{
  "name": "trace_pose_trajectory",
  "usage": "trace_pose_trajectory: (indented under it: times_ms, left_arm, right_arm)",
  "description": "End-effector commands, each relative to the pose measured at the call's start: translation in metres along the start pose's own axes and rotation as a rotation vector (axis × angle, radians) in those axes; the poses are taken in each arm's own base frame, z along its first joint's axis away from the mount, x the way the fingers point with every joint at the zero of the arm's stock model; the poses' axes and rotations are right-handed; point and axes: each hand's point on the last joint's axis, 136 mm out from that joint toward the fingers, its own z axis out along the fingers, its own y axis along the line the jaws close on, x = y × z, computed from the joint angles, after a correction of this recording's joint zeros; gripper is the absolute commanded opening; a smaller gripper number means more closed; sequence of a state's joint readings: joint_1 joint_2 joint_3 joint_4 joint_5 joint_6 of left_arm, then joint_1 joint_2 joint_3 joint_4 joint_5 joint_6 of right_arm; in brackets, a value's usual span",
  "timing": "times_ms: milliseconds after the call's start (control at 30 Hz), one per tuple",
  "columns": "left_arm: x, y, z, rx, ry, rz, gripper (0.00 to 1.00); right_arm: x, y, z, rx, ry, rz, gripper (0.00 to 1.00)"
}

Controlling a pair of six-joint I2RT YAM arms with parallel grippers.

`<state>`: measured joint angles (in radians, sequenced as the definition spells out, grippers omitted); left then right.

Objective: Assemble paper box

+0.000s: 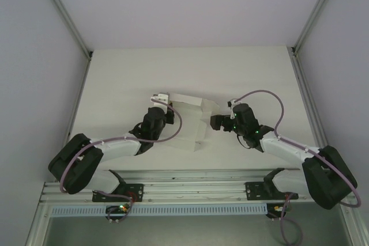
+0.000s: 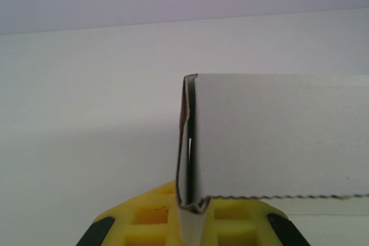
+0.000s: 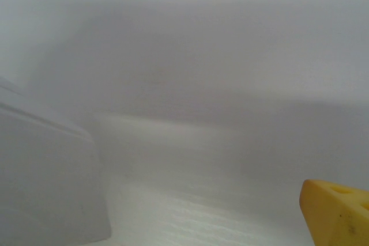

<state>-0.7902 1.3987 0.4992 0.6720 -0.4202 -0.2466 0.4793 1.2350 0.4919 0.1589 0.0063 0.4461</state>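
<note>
Top view: white paper box, part-folded thin card, sits mid-table on the white tabletop between the two arms. Left gripper is at the box's left edge. Right gripper is just beside its right edge; contact is not resolvable from above.

Left wrist view adds what the top cam can't: the left gripper's yellow foam finger pads are closed on a doubled card edge that runs up between them. A flat white panel of the box extends right from that fold, with a wavy cut bottom edge. A dark slit shows where the two layers at the fold part slightly.

Right wrist view is heavily blurred. One yellow pad shows at bottom right, nothing touching it. A white card face stands at lower left, well apart from the pad. The right jaws stand wide open.
</note>
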Motion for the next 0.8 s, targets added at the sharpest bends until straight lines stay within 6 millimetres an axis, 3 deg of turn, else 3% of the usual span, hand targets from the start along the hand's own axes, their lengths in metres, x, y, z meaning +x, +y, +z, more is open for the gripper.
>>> trace_pose_trajectory:
  times_ms: [0,467,633,767]
  left_arm:
    - [-0.015,-0.007,0.000,0.020,-0.027,-0.042,0.00]
    - [-0.017,-0.015,0.005,0.052,-0.026,-0.071,0.00]
    - [-0.018,-0.014,0.004,0.048,-0.029,-0.077,0.00]
    - [-0.016,-0.005,0.004,0.002,-0.023,-0.055,0.00]
  right_arm:
    - [-0.034,0.031,0.002,-0.118,-0.092,0.002,1.00]
    - [-0.036,0.065,0.020,-0.156,-0.080,-0.042,1.00]
    - [-0.035,0.060,0.020,-0.120,-0.081,-0.039,1.00]
    - [-0.039,0.053,0.003,-0.085,-0.103,-0.061,1.00]
